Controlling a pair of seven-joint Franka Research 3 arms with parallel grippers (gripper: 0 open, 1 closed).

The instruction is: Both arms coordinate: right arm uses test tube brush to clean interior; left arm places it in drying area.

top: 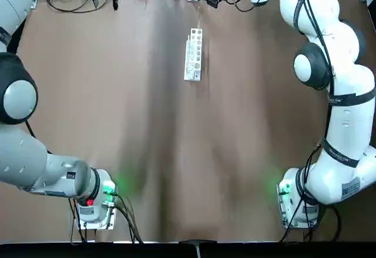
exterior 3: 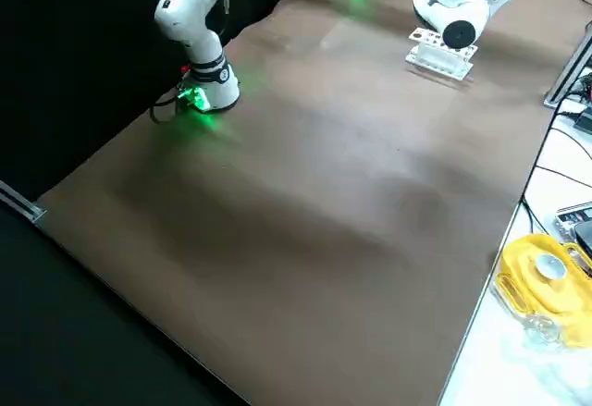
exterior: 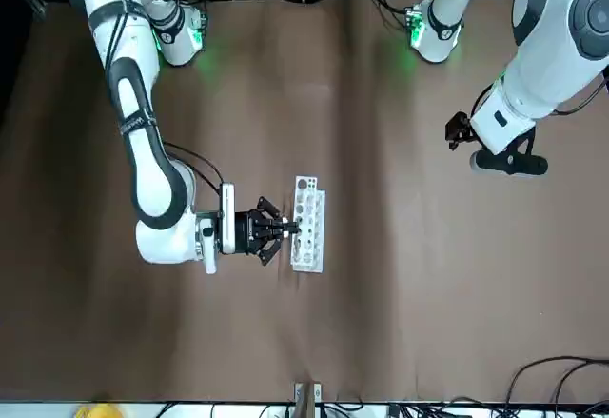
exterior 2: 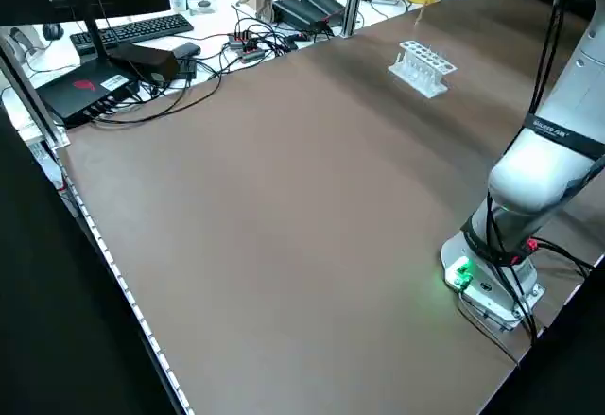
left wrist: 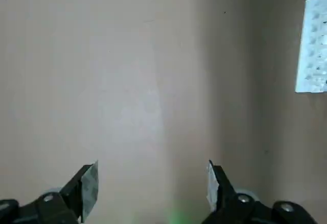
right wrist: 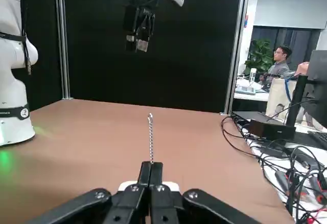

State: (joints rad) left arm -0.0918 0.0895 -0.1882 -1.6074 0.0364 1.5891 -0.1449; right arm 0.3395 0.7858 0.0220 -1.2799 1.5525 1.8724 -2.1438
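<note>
"Where did you have your right gripper (right wrist: 151, 164)?"

"You had it above the far half of the table (top: 141, 117), pointing sideways toward your left side. In the front view its tips overlapped the edge of the rack (exterior: 308, 228), but you couldn't tell from that whether they touched it."

"And was it clenched?"

"Yes, you had its fingers closed together on the brush (right wrist: 151, 140) — a thin twisted wire with a small loop at its end, standing upright, crosswise to the fingers. You couldn't make out any bristles."

"What about your left gripper (left wrist: 153, 185)?"

"You had that one released, its two fingers spread wide with bare tabletop showing between them. It hung over the far part of the table on your left side, well apart from the right one."

"So where did the rack sit?"

"On the table near the middle of its width, toward the far edge, its long side running away from you. You could see its rows of round holes facing up, and it stood between your two grippers in the front view."

"Anyone around?"

"You had a person (right wrist: 280, 63) in the background, near a plant (right wrist: 260, 55) — well beyond the table."
</note>
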